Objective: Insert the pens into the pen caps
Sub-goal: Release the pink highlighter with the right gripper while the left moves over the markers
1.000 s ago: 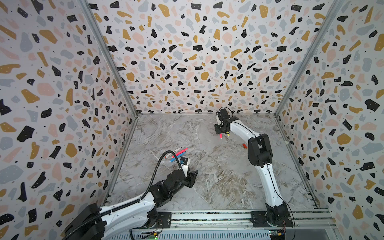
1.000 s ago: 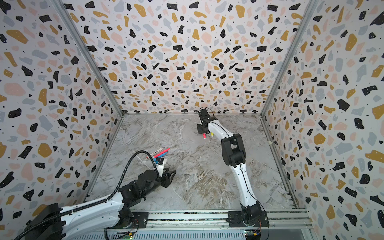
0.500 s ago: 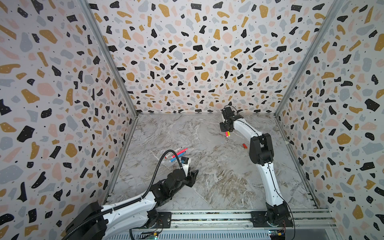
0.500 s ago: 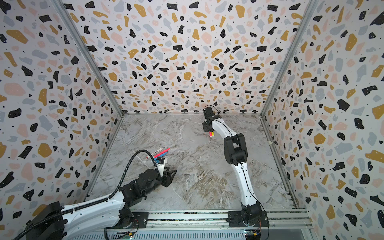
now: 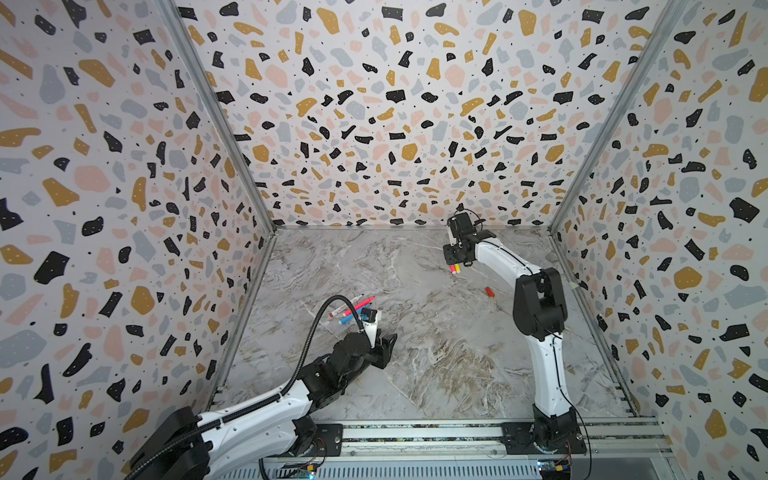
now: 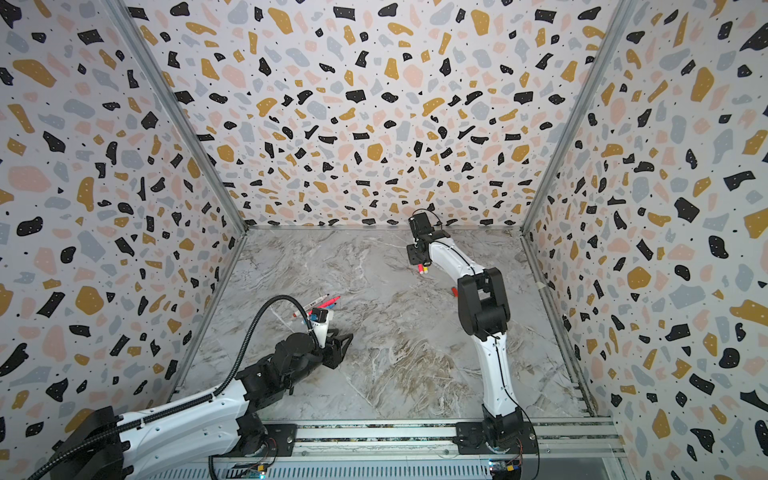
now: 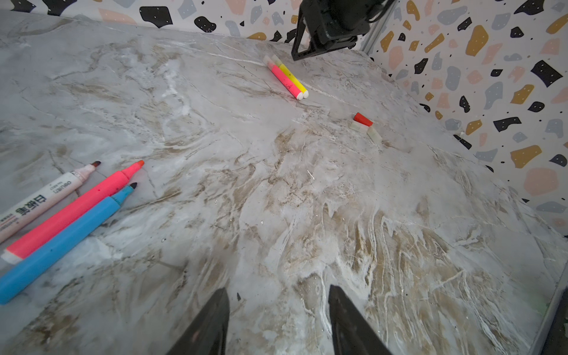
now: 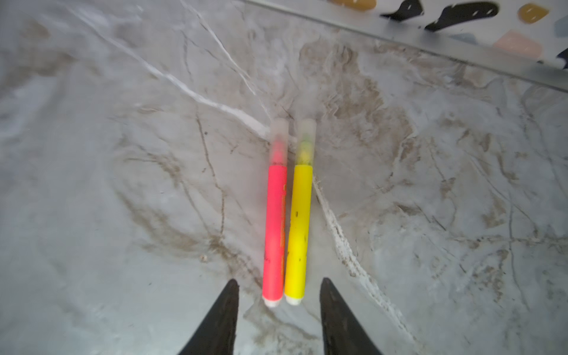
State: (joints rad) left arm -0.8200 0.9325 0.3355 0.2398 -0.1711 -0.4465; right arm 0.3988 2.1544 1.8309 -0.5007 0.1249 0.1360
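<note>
The right gripper (image 8: 279,284) hangs low over the marble table (image 8: 123,184) with its jaws about half apart and nothing between them. The pink pen (image 8: 274,227) and the yellow pen (image 8: 299,227) lie directly in front of its tips, side by side and touching, each with a frosted cap (image 8: 279,135) on its far end. I judge these two as done, but I cannot tell whether the caps are pushed fully home. The first danger is here: the pens are round and the table is smooth, so a fingertip that brushes them can make them roll or loosen a cap. The left gripper (image 7: 278,290) is also half open and empty. The white pen (image 7: 40,199), the second pink pen (image 7: 76,212) and the blue pen (image 7: 61,239) lie near it, off to its side, uncapped and pressed together, so a grip on one probably drags a neighbour, and the bare tips can mark the table. The red cap (image 7: 362,118) and two clear caps (image 7: 358,126) lie well apart from the left gripper, nearer to the right arm and very close together. The clear ones almost disappear on the pale marble, so a jaw can miss one or flick the next away. A small tilt between pen and cap can also jam the insertion.
</note>
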